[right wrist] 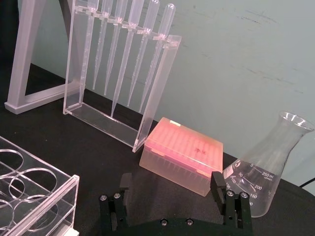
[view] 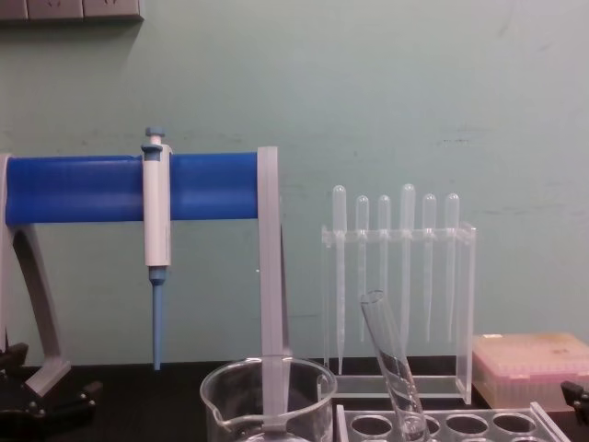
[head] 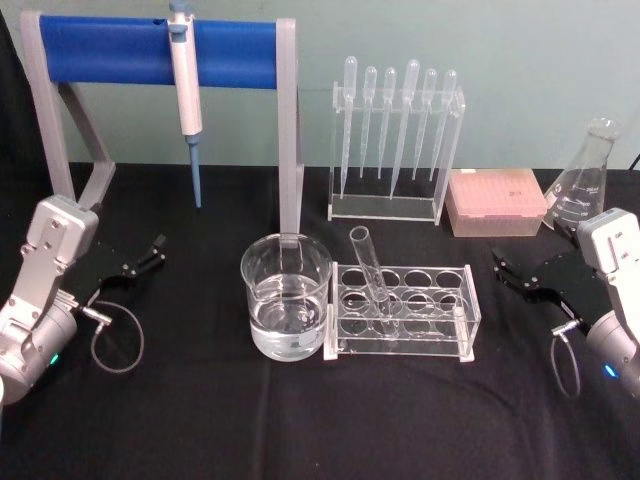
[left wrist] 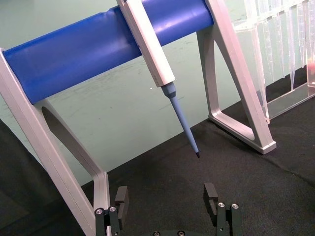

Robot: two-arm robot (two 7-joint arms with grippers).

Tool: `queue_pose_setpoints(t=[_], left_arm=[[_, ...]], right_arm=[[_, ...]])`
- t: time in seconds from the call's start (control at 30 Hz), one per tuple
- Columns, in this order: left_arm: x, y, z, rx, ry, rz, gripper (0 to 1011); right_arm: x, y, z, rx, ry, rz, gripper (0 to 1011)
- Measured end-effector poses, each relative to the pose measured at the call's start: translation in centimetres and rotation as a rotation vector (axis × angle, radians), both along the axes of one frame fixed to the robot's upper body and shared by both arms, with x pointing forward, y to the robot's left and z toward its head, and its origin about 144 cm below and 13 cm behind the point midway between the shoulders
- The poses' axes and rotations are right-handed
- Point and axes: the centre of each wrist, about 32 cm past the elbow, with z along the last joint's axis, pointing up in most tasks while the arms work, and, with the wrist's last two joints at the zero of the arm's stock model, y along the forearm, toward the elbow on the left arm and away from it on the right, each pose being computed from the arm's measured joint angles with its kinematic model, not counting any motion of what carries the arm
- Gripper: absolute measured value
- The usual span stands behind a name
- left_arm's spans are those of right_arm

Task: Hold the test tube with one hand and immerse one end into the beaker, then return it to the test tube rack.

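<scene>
The test tube was propped tilted in the test tube rack, just beside the water-filled beaker, presumably for easy reach, while the left pincer and right pincer were held open and empty at opposite sides of the counter.

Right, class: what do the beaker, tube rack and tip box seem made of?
Beaker: probably glass, glossy, clear; rolled rim, sharp highlights. Tube rack: likely acrylic, clear flat sheets with bright edges. Tip box: translucent pink plastic, duller, frosted look.
</scene>
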Motion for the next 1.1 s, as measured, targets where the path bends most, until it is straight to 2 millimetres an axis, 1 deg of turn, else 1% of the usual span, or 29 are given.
queue_pose_setpoints(t=[1.1], left_arm=[[0.00, 0.00, 0.00, 0.000, 0.000, 0.000, 1000]], right_arm=[[0.00, 0.00, 0.00, 0.000, 0.000, 0.000, 1003]])
